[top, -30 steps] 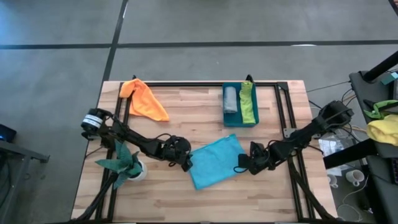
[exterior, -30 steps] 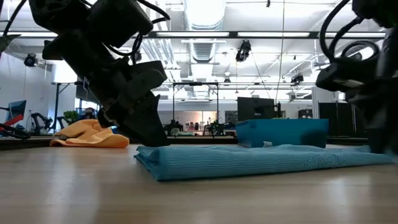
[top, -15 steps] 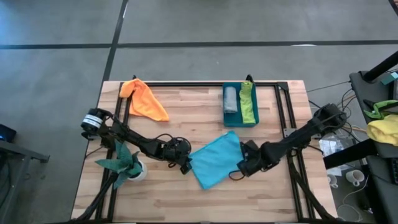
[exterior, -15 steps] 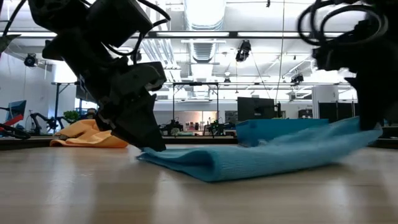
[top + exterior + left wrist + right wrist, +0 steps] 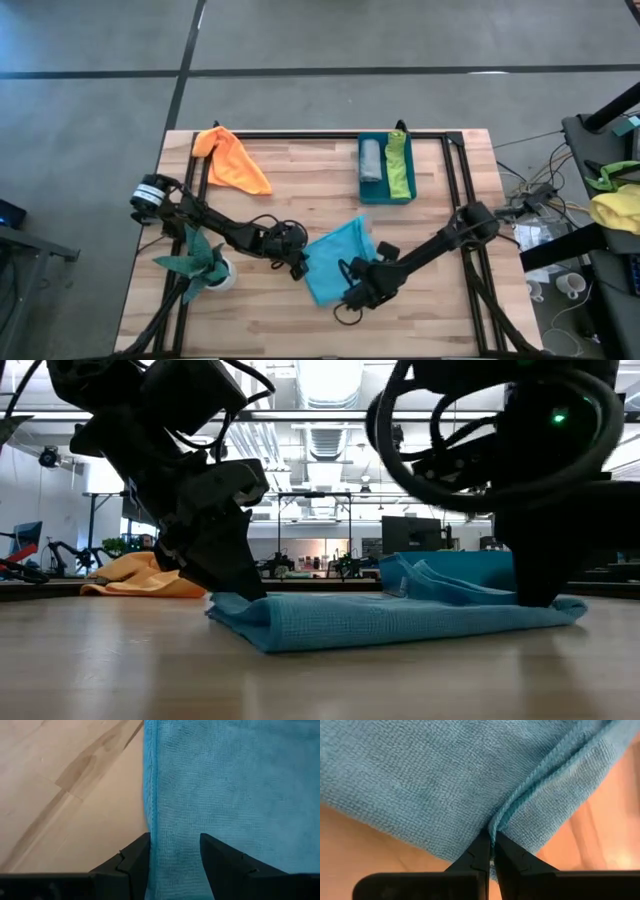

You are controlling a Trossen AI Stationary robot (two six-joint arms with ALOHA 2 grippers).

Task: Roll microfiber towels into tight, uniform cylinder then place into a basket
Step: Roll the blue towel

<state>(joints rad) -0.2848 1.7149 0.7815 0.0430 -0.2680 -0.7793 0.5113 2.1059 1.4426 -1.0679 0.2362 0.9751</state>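
The turquoise towel (image 5: 335, 258) lies on the wooden table near the middle, partly folded over itself. My left gripper (image 5: 299, 268) stands open at the towel's left edge. My right gripper (image 5: 353, 290) is shut on the towel at its near right side. The teal basket (image 5: 385, 195) stands at the far right of the table and holds a grey roll (image 5: 371, 160) and a lime green roll (image 5: 400, 168). The orange towel (image 5: 232, 160) lies crumpled at the far left. My left gripper slants down from the table's left. Its two fingertips (image 5: 142, 845) stand apart on the towel's left edge (image 5: 150, 810), one at the hem and one farther in. The cloth lies flat on the table between them. My right gripper pinches the towel's hem (image 5: 506, 812) between its two fingertips. The fingers point steeply down from above. The cloth gathers into a crease at the fingertips, and the held edge lies folded over the rest of the towel, low over the table.
A leafy plant in a white pot (image 5: 200, 262) stands near the table's left edge beside my left arm. A black frame (image 5: 300, 134) runs along the far edge. A yellow and green cloth heap (image 5: 615, 205) lies off the table to the right.
My right gripper has gone toward the table's left and near edge, rolling its wrist, with the towel's right edge in its hold. That edge was lifted and came down folded over the towel. The left edge has stayed under my left gripper.
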